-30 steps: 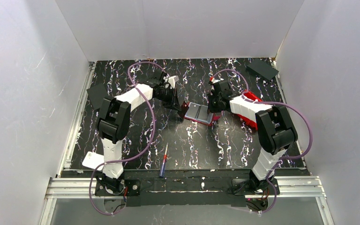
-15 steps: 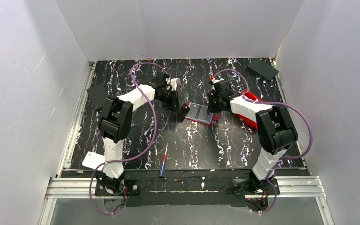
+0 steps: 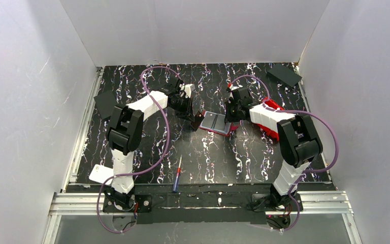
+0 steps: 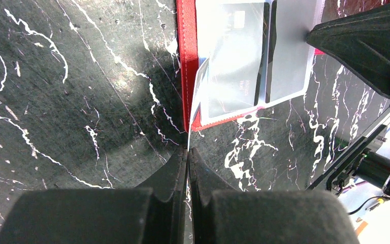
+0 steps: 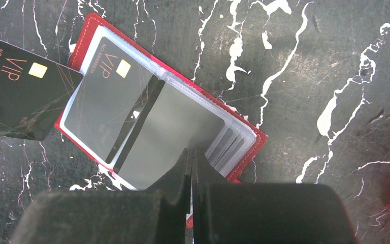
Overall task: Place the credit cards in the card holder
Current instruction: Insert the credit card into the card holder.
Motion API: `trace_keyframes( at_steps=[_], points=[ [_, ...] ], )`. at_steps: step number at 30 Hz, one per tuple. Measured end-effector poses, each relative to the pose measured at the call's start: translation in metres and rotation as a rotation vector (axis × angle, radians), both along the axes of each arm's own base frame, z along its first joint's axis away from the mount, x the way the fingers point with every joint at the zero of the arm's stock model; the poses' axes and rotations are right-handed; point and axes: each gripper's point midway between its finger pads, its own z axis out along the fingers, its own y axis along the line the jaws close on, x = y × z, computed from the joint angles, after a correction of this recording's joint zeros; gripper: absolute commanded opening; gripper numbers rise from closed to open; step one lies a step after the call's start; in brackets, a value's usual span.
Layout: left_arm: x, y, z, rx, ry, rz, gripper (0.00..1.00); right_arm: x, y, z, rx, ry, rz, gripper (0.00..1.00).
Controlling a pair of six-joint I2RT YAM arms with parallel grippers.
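Note:
The red card holder (image 3: 218, 131) lies open mid-table, grey pockets up. It also shows in the left wrist view (image 4: 187, 51) and the right wrist view (image 5: 249, 148). One dark VIP credit card (image 5: 106, 101) sits in its left pocket. My left gripper (image 4: 188, 150) is shut on a second credit card (image 4: 197, 96), seen edge-on, its far end at the holder's left edge. That card (image 5: 25, 96) shows face-up in the right wrist view. My right gripper (image 5: 191, 151) is shut at the right pocket page's edge, holding the holder.
A red open bin (image 3: 273, 122) stands behind my right arm. Black flat squares lie at the back right (image 3: 284, 75) and the left edge (image 3: 104, 101). A pen-like tool (image 3: 176, 175) and a white flat piece (image 3: 100, 174) lie near the front.
My left gripper has shifted slightly with its card beside the holder's left edge. The right arm and the holder have not moved.

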Motion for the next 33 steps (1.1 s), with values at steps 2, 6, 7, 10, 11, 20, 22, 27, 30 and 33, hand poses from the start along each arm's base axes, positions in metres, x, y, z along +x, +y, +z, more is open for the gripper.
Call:
trace_keyframes(
  at_steps=[2, 6, 7, 10, 11, 20, 22, 27, 30, 33],
  points=[
    [0.000, 0.000, 0.000, -0.001, 0.001, 0.001, 0.00, 0.000, 0.000, 0.000, 0.001, 0.000, 0.000, 0.01],
    [0.000, -0.002, 0.001, -0.009, 0.008, 0.010, 0.00, 0.000, 0.000, 0.000, 0.004, 0.002, 0.001, 0.01],
    [0.000, -0.002, 0.002, -0.014, 0.010, 0.014, 0.00, 0.000, 0.000, 0.000, 0.005, 0.002, 0.001, 0.01],
    [0.001, -0.005, 0.004, -0.028, 0.019, 0.026, 0.00, 0.000, 0.000, 0.000, 0.008, 0.002, 0.002, 0.01],
    [0.001, -0.006, 0.004, -0.033, 0.023, 0.031, 0.00, 0.000, 0.000, 0.000, 0.009, 0.001, 0.003, 0.01],
    [0.003, 0.000, -0.001, -0.051, 0.062, 0.099, 0.00, 0.000, 0.002, 0.000, 0.016, -0.001, 0.007, 0.01],
    [0.002, -0.004, 0.000, -0.081, 0.066, 0.094, 0.00, 0.000, 0.002, 0.000, 0.018, -0.001, 0.008, 0.01],
    [-0.009, -0.019, 0.012, -0.225, 0.064, 0.058, 0.00, 0.000, 0.003, 0.000, 0.023, 0.000, 0.013, 0.01],
    [-0.006, -0.025, 0.026, -0.273, 0.039, 0.051, 0.00, -0.001, 0.004, 0.000, 0.029, 0.004, 0.012, 0.09],
    [-0.005, -0.028, 0.037, -0.299, 0.022, 0.048, 0.00, -0.003, 0.006, 0.001, 0.048, 0.020, -0.007, 0.25]
  ],
)
